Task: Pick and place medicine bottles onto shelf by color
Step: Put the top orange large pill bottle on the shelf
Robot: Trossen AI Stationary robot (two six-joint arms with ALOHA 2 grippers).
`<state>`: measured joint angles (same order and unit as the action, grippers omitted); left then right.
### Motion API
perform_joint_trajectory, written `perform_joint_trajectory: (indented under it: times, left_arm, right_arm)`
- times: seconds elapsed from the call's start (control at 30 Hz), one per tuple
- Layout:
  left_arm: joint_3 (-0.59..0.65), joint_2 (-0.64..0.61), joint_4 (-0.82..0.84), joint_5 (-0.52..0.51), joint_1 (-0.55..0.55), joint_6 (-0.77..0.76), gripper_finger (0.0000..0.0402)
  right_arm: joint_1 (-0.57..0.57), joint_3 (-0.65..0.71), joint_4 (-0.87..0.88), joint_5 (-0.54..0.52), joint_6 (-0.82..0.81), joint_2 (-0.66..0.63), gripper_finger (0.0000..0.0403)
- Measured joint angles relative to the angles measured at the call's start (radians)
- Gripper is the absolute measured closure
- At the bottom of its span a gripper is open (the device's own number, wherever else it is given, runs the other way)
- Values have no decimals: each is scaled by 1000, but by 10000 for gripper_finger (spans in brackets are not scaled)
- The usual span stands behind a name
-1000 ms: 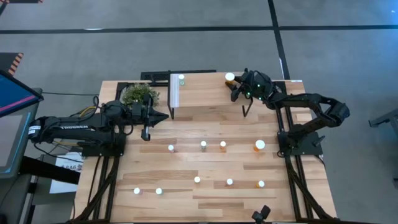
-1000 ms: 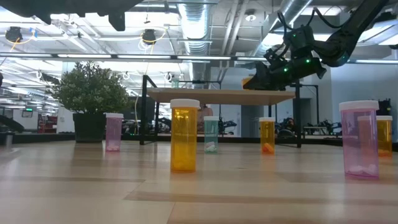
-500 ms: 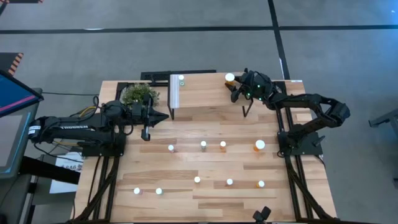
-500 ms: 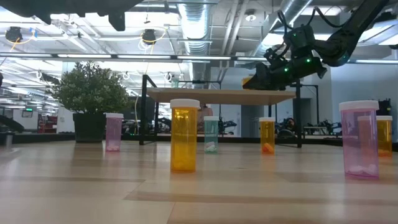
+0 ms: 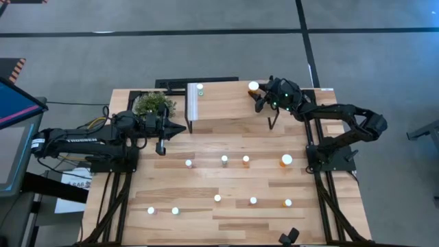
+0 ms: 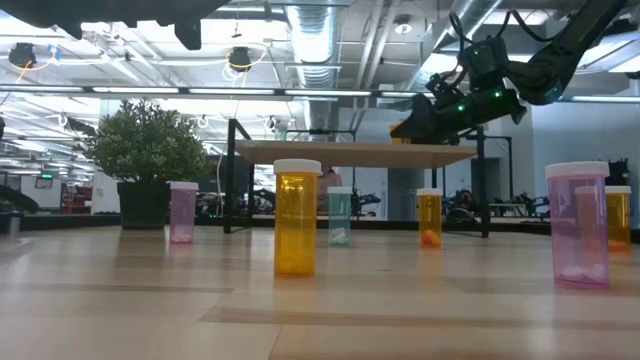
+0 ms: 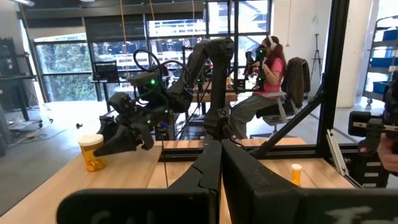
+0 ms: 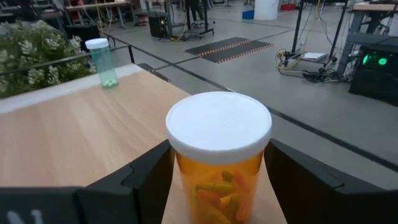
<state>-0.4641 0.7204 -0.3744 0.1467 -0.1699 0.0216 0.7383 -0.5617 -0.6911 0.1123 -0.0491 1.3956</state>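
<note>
My right gripper (image 8: 217, 180) sits apart around the large orange bottle (image 8: 219, 158) on the shelf (image 5: 223, 103); left gripper (image 5: 180, 128) together.

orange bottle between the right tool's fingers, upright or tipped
Upright: the orange bottle stands on the shelf, white cap up, between the right tool fingers.

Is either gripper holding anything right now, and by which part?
The right gripper brackets the large orange white-capped medicine bottle around its body, just below the cap, on the raised light-wood shelf. The left gripper holds nothing.
</note>
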Motion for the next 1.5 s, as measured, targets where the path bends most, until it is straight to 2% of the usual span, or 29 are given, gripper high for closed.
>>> perform_joint_trajectory:
  times: [0.37, 0.73, 1.1, 1.5]
  left_arm:
    - [0, 0, 0, 0, 0, 0, 401]
    - [0, 0, 0, 0, 0, -1, 401]
    - [0, 0, 0, 0, 0, -3, 401]
    - [0, 0, 0, 0, 0, -3, 401]
  right_arm:
    - [4, -3, 5, 70, -71, -2, 132]
    - [8, -4, 3, 79, -209, -2, 132]
    - [65, -6, -26, 182, -374, -4, 132]
    - [69, -5, -51, 183, -437, -2, 132]
